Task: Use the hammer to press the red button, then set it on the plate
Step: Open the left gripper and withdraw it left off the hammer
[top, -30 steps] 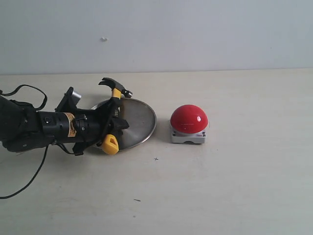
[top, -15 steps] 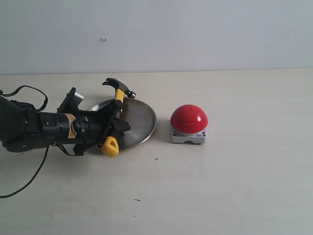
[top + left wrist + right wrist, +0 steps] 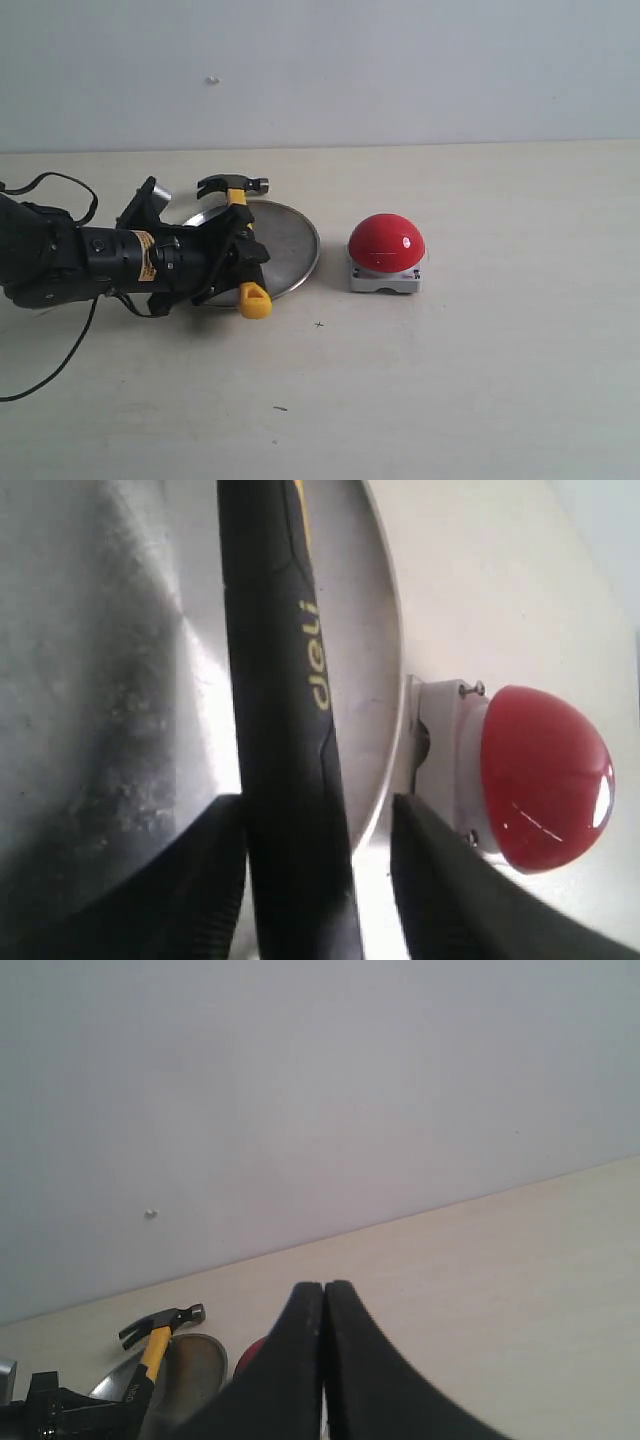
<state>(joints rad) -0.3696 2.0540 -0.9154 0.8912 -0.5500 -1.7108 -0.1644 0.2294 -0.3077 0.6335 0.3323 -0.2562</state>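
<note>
The hammer [image 3: 238, 197] lies across the middle of the plate [image 3: 290, 245]. Its dark head is past the far rim and its yellow looped end sticks out over the near rim. My left gripper [image 3: 250, 262] reaches in low from the left and is open around the black handle [image 3: 285, 680]. One finger touches the handle and a clear gap separates it from the other finger [image 3: 430, 870]. The red button [image 3: 386, 243] stands on its grey base just right of the plate. My right gripper [image 3: 324, 1285] is shut on nothing, far from the objects, and out of the exterior view.
A black cable [image 3: 60, 365] trails from the left arm over the table's left side. The pale wall [image 3: 400, 70] runs behind the table's far edge. Small dark specks [image 3: 280, 408] mark the front of the tabletop.
The left jaws have widened off the hammer handle. The hammer has swung: its looped end shifted right and its head turned toward the left.
</note>
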